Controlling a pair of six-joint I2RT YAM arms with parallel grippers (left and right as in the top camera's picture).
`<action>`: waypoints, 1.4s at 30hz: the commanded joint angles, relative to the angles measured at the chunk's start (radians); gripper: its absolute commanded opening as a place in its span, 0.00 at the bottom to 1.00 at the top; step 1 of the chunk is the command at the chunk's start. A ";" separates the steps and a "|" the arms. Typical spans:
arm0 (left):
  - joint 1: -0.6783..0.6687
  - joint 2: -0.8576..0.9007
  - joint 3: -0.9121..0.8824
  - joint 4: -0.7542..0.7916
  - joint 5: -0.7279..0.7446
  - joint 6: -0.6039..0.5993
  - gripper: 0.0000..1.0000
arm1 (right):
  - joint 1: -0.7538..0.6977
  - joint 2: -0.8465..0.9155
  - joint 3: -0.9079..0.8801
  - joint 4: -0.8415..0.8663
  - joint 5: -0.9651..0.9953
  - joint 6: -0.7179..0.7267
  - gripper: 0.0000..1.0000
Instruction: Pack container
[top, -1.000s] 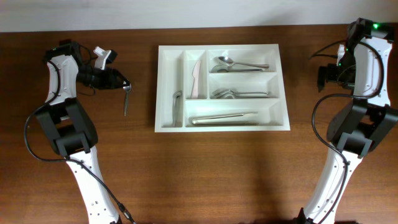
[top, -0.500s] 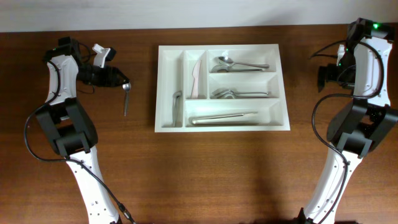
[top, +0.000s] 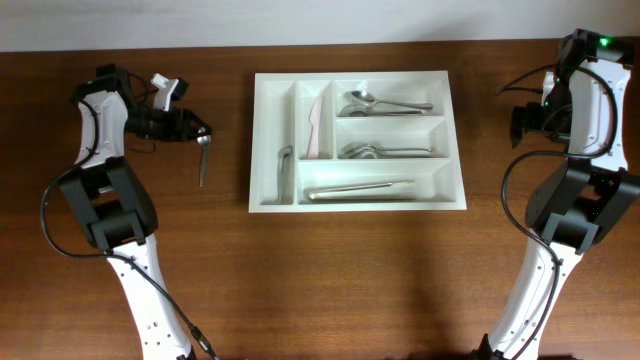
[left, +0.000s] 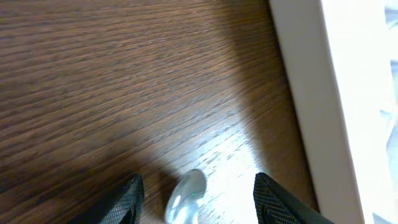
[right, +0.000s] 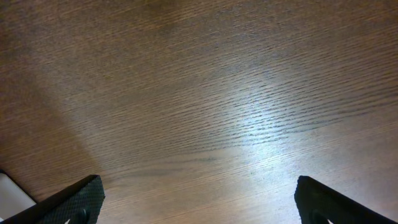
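Left wrist cam: left claw is spread, one finger on each side of the spoon bowl, not pinching it. Can't tell if the bowl is on the wood or just off it. The tray rim runs down the right of that view, so the claw is near the tray's left wall.

Overhead: the spoon lies left of the tray, near its left wall but apart from it. The bowl points toward the tray's far edge, the handle toward the near edge. The claw hangs over the bowl end.

Change over the last second: almost none. The spoon has the same spot and heading, and the left claw has only nudged a hair. Tray contents are unchanged. My read: the grab isn't made yet and the arm is lining up, so no packing progress.

The tray sits mid-table, square to it. There's a knife in the second upright slot, one piece in the leftmost slot, spoons in the far long slot, more cutlery in the middle one, and a long piece in the near one.

Right claw: spread wide, empty, over bare wood well right of the tray.

Next, probably: pinch the spoon, lift it over the tray's left wall, drop it in the far slot with the other spoons. Risk: a thin bowl lying flat may slip out.
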 joint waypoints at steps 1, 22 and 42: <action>-0.001 0.058 -0.003 -0.010 0.036 0.013 0.59 | -0.003 -0.042 0.002 0.000 0.009 0.001 0.99; 0.041 0.059 -0.003 -0.071 0.016 0.012 0.31 | -0.003 -0.042 0.002 0.000 0.009 0.001 0.99; 0.022 0.059 -0.003 -0.072 0.043 0.035 0.36 | -0.003 -0.042 0.002 0.000 0.009 0.001 0.99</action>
